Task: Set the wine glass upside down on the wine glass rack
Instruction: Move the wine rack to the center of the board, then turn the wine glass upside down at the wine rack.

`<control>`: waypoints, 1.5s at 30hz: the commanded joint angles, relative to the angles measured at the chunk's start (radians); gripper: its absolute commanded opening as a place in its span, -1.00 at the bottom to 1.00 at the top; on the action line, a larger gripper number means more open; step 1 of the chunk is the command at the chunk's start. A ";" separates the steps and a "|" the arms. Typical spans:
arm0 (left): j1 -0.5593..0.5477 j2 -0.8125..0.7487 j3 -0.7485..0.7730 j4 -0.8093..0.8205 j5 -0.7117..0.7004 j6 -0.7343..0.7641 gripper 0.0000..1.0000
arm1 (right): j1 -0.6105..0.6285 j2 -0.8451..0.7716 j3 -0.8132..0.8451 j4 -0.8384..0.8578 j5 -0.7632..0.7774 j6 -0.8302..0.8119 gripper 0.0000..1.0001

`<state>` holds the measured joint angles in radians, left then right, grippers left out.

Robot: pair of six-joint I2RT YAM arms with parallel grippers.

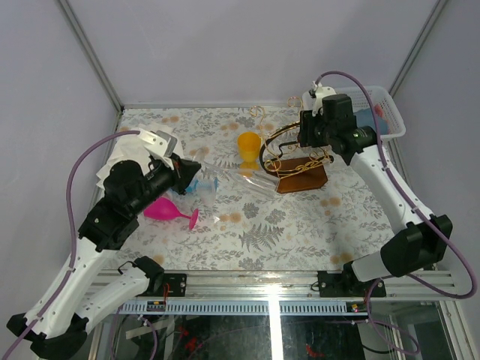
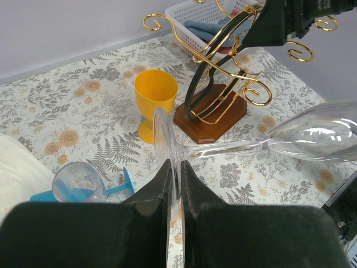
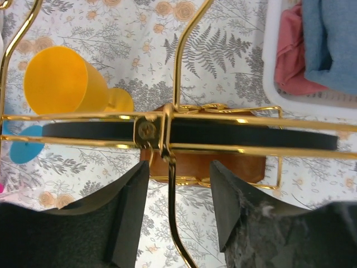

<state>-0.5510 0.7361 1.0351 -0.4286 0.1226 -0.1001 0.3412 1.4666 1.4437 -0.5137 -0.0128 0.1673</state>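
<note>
Left gripper is clamped on the foot of the clear wine glass, which is held sideways above the table with its bowl near the wine glass rack, not on it. Right gripper has its jaws apart, straddling a gold wire up top. I'd steady the rack first, then tip the bowl down and slide the stem in slowly.

Tablecloth: white, grey ferns, tan flowers. wine glass: clear. wine glass rack: gold wire, black bar, brown base. goblet: orange-yellow. pink glass. blue-stemmed glass. basket: white; blue cloth, red cloth.
</note>
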 commanded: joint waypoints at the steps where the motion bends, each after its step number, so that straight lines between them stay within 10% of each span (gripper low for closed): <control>1: -0.003 0.010 0.032 0.009 -0.004 0.024 -1.00 | 0.008 -0.131 0.017 -0.041 0.070 -0.018 0.14; 19: -0.219 0.172 0.107 -0.009 -0.117 0.093 -1.00 | 0.008 -0.498 -0.076 -0.300 -0.189 -0.013 0.89; 29: -0.513 0.333 0.213 -0.026 -0.338 0.202 -1.00 | 0.009 -0.627 -0.153 -0.245 -0.249 0.047 0.91; 45: -0.599 0.457 0.292 -0.067 -0.337 0.297 -1.00 | 0.043 -0.640 -0.270 -0.065 -0.670 0.170 0.54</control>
<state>-1.1397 1.2079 1.3003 -0.5236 -0.2146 0.1650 0.3481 0.8124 1.2034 -0.6853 -0.5789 0.2565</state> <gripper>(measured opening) 0.040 0.785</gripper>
